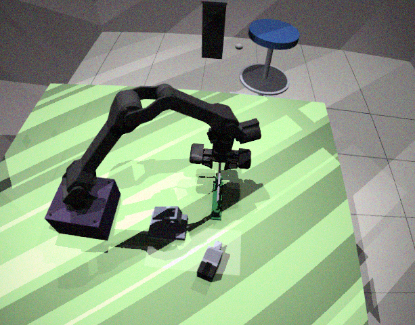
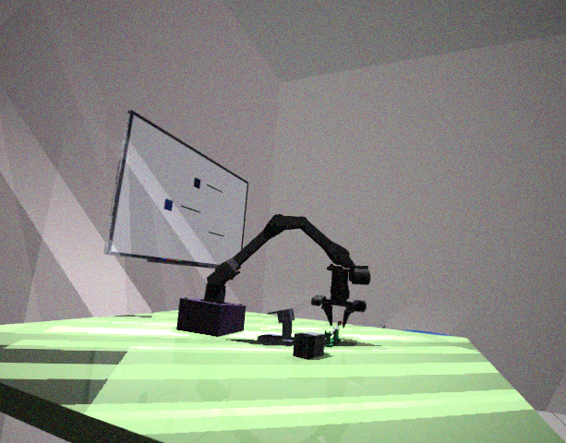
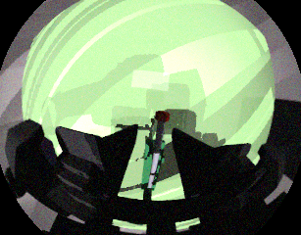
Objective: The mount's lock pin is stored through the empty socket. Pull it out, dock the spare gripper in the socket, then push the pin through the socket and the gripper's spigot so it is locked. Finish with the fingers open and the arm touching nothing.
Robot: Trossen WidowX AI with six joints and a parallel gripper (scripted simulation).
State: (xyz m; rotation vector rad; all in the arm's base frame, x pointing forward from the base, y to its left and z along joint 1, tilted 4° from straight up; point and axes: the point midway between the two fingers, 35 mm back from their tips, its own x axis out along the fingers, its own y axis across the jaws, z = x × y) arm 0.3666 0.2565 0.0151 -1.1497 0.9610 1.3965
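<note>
The lock pin, a pale shaft [image 1: 219,187] [image 3: 154,167] with a dark upper part and a red head [image 3: 162,117] [image 2: 340,323], rests along the narrow green holder [image 1: 216,212] [image 2: 329,339]. My gripper [image 1: 219,167] [image 2: 337,325] [image 3: 155,129] points down over the pin's head end. Its fingers are part-way open, one on each side of the pin, with gaps showing in the wrist view. The grey mount [image 1: 161,226] [image 2: 286,325] stands between the arm's base and the holder; its socket shows no pin. The spare gripper [image 1: 210,258] [image 2: 307,345], grey with a dark end, lies undocked on the table.
The purple base block [image 1: 82,214] [image 2: 210,317] carries the arm at the table's left. The mount stands left of the holder and the spare gripper nearer the front in the top view. A blue stool [image 1: 273,33] stands on the floor beyond the table edge.
</note>
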